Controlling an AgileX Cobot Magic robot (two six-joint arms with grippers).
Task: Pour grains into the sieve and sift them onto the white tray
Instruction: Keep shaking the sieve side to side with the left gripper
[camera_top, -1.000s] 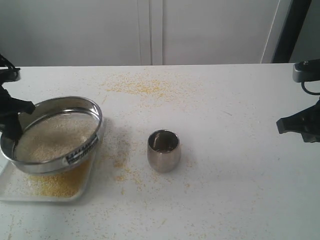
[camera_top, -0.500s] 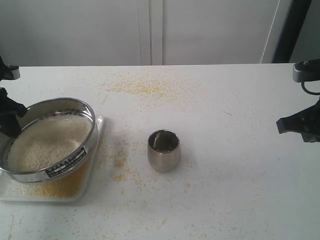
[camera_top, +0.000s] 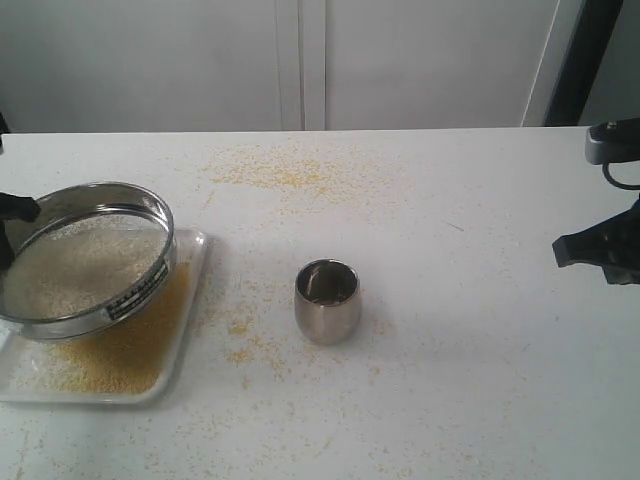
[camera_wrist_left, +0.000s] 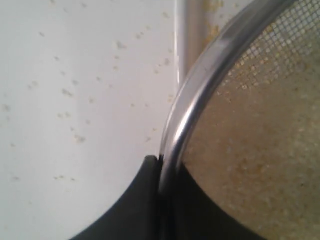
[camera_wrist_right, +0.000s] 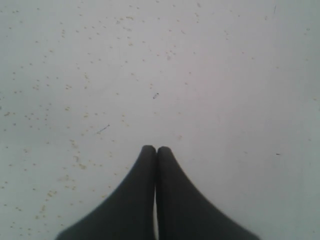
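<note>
Half sifted, seemingly, over the white tray (camera_top: 197, 243).
My left gripper (camera_wrist_left: 160, 170) pinched the sieve (camera_top: 140, 288) rim; right gripper (camera_wrist_right: 156, 150) sat shut, empty. Next move called for level shaking.

Left end effector (camera_wrist_left: 159, 161) clamps sieve (camera_top: 150, 282); right one (camera_wrist_right: 156, 150) closed.

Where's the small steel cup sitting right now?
Exterior view: the small rounded steel cup stands upright near the middle of the white table, right of the shallow white rectangular tray and not touching it.
</note>
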